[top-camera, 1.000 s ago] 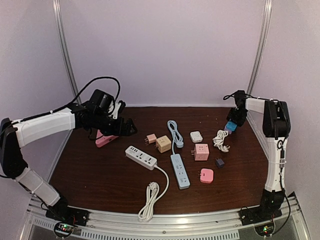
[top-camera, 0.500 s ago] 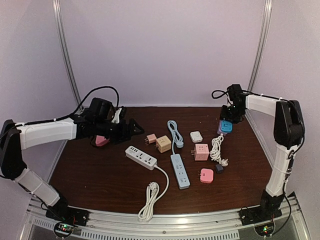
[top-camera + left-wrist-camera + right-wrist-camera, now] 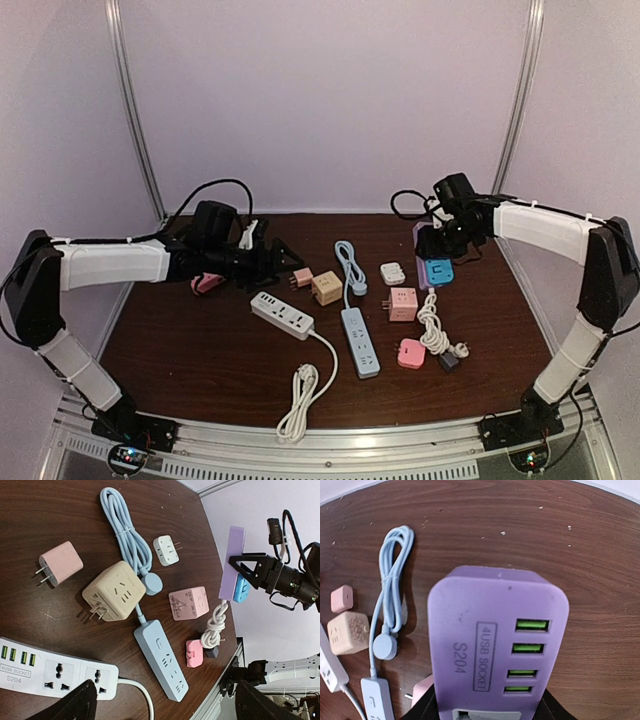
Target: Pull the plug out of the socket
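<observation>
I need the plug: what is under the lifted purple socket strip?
A blue plug sits low on the purple socket strip, white cable hanging to the table. Its prongs are hidden.

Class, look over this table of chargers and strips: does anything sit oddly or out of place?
Yes. The purple four-USB power strip is off the dark wooden table. It is held up on edge by the right gripper, with a blue plug in it and a coiled white cord hanging down to the table.
</observation>
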You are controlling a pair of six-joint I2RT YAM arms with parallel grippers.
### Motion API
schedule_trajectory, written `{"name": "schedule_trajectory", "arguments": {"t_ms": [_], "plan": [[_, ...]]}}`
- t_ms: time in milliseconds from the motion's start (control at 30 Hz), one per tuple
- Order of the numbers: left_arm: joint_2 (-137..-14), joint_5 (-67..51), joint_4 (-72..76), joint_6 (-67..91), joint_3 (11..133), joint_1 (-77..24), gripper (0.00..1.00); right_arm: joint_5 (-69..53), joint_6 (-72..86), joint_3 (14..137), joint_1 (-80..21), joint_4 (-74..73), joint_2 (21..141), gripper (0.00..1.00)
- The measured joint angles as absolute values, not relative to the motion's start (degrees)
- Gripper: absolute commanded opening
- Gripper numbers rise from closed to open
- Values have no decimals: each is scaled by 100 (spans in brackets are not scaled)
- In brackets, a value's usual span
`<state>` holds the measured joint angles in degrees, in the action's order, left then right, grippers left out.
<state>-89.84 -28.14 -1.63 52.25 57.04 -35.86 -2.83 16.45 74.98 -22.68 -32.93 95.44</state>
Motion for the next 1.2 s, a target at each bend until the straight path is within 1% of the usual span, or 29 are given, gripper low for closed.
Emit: {"name": "schedule_trajectory", "arguments": {"t_ms": [200, 367, 567, 633, 800, 1033, 1200], "plan": [[-9107, -2877, 217, 5474, 5706, -3752, 98, -552, 1347, 7207, -2934, -3350, 9102, 10], [-9430, -2904, 679, 5843, 5725, -3916, 96, -897, 1232, 6912, -3413, -3024, 8971, 10], [-9854, -2875, 1068, 6265, 5798, -4110, 91, -1129, 1173, 6565, -4018, -2613, 8980, 10], [-9933, -2818, 1070, 6300, 5885, -4189, 88, -1186, 1146, 6549, -4174, -2563, 9019, 10], [-10136, -2762, 1100, 6337, 6270, -4381, 82, -1249, 1081, 6547, -4383, -2410, 9233, 10], [-10521, -2689, 1013, 6294, 6772, -4595, 78, -1262, 1072, 6547, -4475, -2294, 9389, 10], [-10792, -2674, 967, 6276, 6930, -4663, 74, -1264, 1072, 6547, -4493, -2226, 9400, 10]]}}
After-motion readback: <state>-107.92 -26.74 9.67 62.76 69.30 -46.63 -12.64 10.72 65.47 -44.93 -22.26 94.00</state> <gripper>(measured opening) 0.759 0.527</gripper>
